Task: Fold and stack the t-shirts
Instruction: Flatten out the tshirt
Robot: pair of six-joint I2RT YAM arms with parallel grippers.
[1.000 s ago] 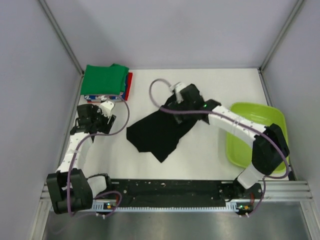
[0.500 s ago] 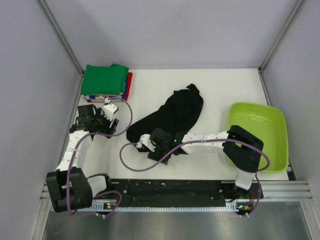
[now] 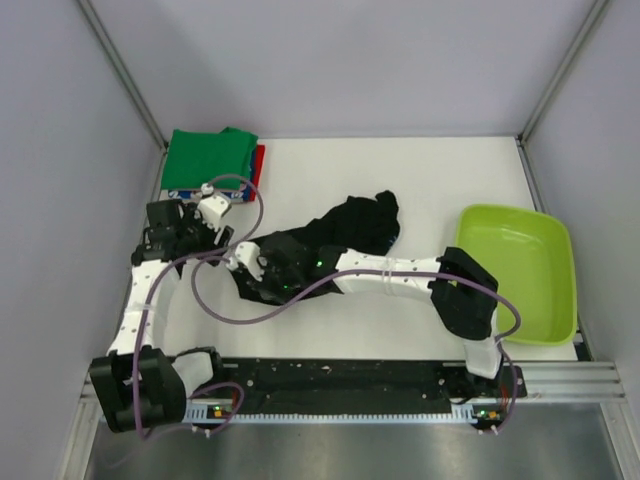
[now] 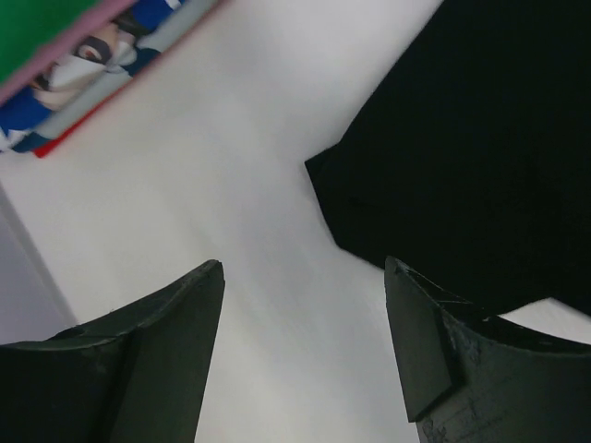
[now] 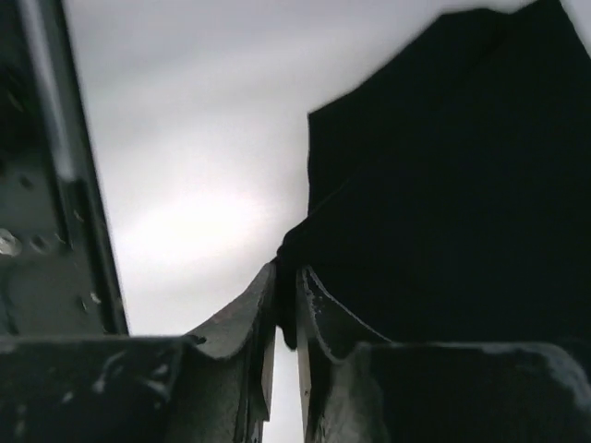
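Note:
The black t-shirt (image 3: 350, 225) lies rumpled across the middle of the white table (image 3: 450, 180). My right arm reaches left over it. The right gripper (image 3: 255, 280) (image 5: 288, 272) is shut on the shirt's near-left edge (image 5: 443, 185), with a fold of black cloth pinched between its fingers. My left gripper (image 3: 205, 238) (image 4: 305, 268) hovers open over bare table just left of the shirt's corner (image 4: 462, 138), holding nothing. At the back left sits a stack of folded t-shirts: green on top (image 3: 208, 158), a red edge (image 3: 260, 165), and the blue-white patterned one (image 4: 102, 65).
A lime-green plastic tub (image 3: 515, 270) stands at the right edge of the table. Grey walls close in the left, back and right sides. The black rail with the arm bases (image 3: 340, 380) runs along the near edge.
My right arm swept from the shirt's far side to its near-left edge and its jaws closed on the cloth. The shirt bunched up. My left gripper drifted slightly left and opened a little.

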